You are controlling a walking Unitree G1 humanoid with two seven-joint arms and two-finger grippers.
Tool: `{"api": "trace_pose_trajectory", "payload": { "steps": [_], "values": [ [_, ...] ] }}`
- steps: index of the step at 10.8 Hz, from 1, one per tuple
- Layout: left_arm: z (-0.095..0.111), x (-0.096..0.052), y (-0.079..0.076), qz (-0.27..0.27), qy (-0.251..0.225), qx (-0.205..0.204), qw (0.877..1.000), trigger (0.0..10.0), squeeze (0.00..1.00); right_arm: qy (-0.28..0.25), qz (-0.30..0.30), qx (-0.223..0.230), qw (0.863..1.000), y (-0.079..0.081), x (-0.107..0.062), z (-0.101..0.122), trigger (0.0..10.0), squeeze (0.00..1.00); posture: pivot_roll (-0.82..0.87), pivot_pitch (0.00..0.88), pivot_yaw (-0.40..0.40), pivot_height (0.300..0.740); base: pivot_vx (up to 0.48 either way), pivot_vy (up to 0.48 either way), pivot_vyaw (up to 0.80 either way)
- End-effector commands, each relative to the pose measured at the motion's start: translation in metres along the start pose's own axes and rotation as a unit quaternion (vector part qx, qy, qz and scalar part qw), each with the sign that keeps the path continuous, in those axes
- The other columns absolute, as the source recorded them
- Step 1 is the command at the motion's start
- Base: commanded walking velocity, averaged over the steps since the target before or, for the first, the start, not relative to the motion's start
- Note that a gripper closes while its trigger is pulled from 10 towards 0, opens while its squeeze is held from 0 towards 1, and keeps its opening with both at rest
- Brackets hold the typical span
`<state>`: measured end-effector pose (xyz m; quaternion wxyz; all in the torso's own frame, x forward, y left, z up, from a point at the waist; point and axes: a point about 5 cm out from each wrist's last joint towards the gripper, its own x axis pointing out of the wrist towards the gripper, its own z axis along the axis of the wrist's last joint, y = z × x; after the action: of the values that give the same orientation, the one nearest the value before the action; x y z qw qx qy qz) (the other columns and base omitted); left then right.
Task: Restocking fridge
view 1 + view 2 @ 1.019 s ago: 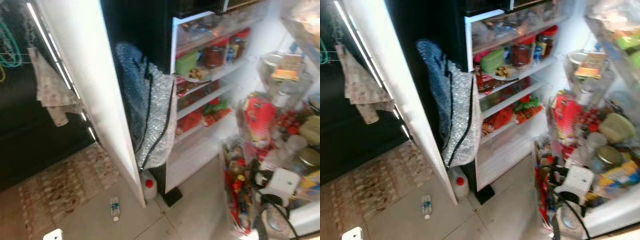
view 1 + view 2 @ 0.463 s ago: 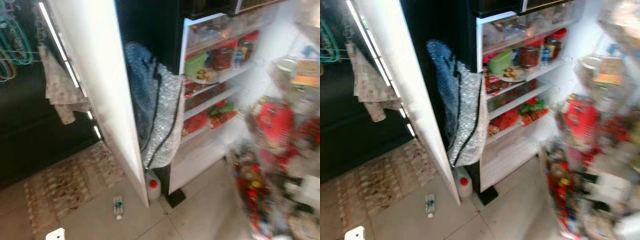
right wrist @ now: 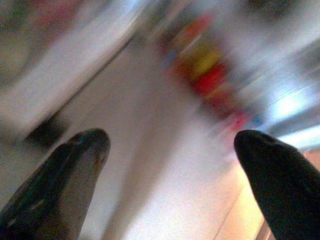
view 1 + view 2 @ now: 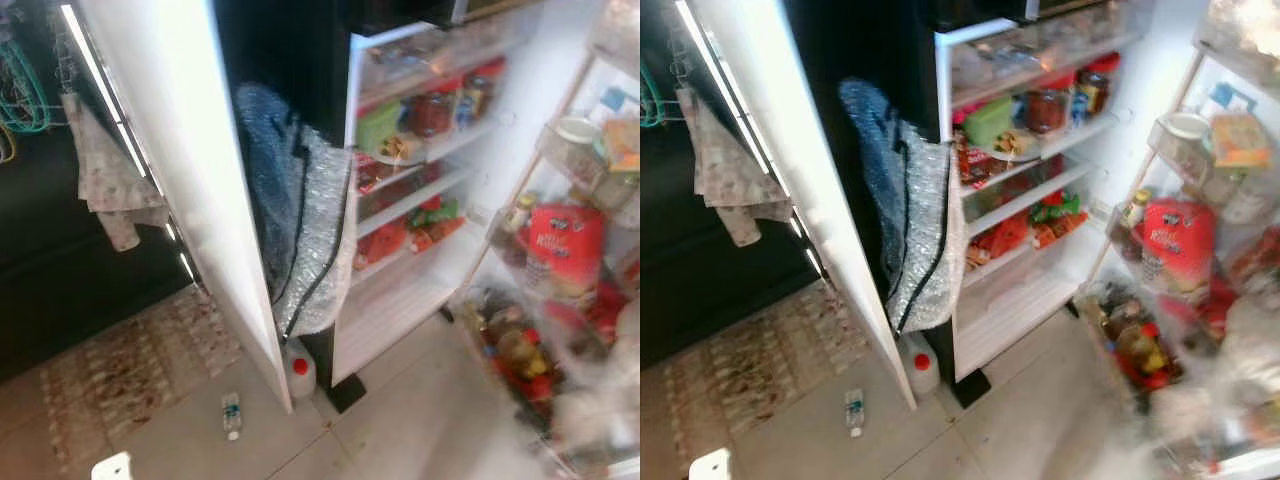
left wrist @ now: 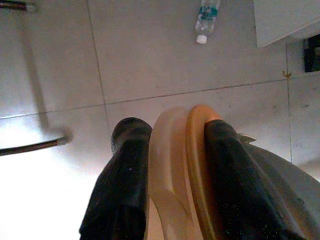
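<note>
The fridge stands open, its lit shelves (image 4: 420, 200) holding jars, a green tub and red packets. Its door (image 4: 1140, 180) on the right carries racks with a red bag (image 4: 565, 250), bottles and jars. Low beside the door racks, my right arm shows as a pale blur (image 4: 590, 420); the right gripper (image 3: 170, 145) is open with nothing between its fingers. The left gripper (image 5: 172, 132) hangs over the tiled floor, shut on a thin tan and orange piece (image 5: 177, 150) that I cannot identify.
A silver-blue padded bag (image 4: 290, 230) hangs at the fridge's left side. On the floor below are a white jug with a red cap (image 4: 300, 372) and a small water bottle (image 4: 231, 415). A patterned rug (image 4: 130, 370) and a hanging cloth (image 4: 105, 180) lie to the left.
The fridge door with its racks now stands farther right and wider open. My right arm, sharp in front of the racks a second ago, is now a moving blur lower right.
</note>
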<state>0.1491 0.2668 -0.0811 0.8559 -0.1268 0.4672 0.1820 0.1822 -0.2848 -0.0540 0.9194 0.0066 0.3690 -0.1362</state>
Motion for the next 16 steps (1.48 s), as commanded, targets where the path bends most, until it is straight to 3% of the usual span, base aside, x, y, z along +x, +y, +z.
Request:
{"api": "trace_pose_trajectory", "payload": {
  "steps": [1, 2, 3, 6, 9, 11, 13, 16],
  "values": [
    [-0.002, -0.001, 0.003, 0.001, 0.009, 0.014, 1.0, 10.0, 0.0, 0.076, 0.08, -0.082, 0.991, 0.035, -0.004, -0.031, 10.0, 0.0, -0.04, 0.068, 0.036, 0.74, 0.0, 0.0, 0.0],
    [0.0, -0.001, 0.004, 0.005, 0.004, 0.004, 1.0, 10.0, 0.0, 0.109, 0.077, -0.046, 0.99, 0.047, -0.008, -0.044, 10.0, 0.0, -0.02, 0.067, 0.04, 0.74, 0.0, 0.0, 0.0],
    [0.001, -0.001, 0.005, 0.005, 0.003, 0.0, 1.0, 10.0, 0.0, 0.124, 0.036, 0.009, 0.992, 0.05, -0.01, -0.052, 10.0, 0.0, -0.02, 0.067, 0.043, 0.74, 0.0, 0.0, 0.0],
    [-0.004, -0.002, 0.007, 0.011, 0.003, -0.01, 1.0, 10.0, 0.0, 0.143, 0.026, 0.063, 0.987, 0.058, -0.014, -0.063, 10.0, 0.0, -0.01, 0.067, 0.024, 0.74, 0.0, 0.0, 0.0],
    [-0.008, -0.001, 0.003, 0.01, 0.004, -0.014, 1.0, 10.0, 0.0, 0.122, 0.017, 0.04, 0.992, 0.047, -0.008, -0.048, 10.0, 0.0, -0.01, 0.061, 0.016, 0.74, 0.0, -0.106, 0.0],
    [-0.01, -0.001, 0.0, 0.01, 0.005, -0.015, 1.0, 10.0, 0.0, 0.111, 0.034, 0.06, 0.991, 0.049, -0.003, -0.037, 10.0, 0.0, -0.01, 0.05, 0.016, 0.74, 0.0, -0.332, 0.4],
    [-0.011, -0.001, -0.002, 0.009, 0.006, -0.014, 1.0, 10.0, 0.0, 0.116, 0.029, 0.071, 0.99, 0.052, -0.008, -0.049, 10.0, 0.0, -0.01, 0.047, 0.017, 0.74, 0.0, -0.33, 0.0],
    [-0.012, 0.0, -0.008, 0.008, 0.006, -0.012, 1.0, 10.0, 0.0, 0.115, 0.042, 0.045, 0.991, 0.053, -0.009, -0.05, 10.0, 0.0, -0.01, 0.037, 0.018, 0.74, 0.0, -0.33, 0.43]
  ]
}}
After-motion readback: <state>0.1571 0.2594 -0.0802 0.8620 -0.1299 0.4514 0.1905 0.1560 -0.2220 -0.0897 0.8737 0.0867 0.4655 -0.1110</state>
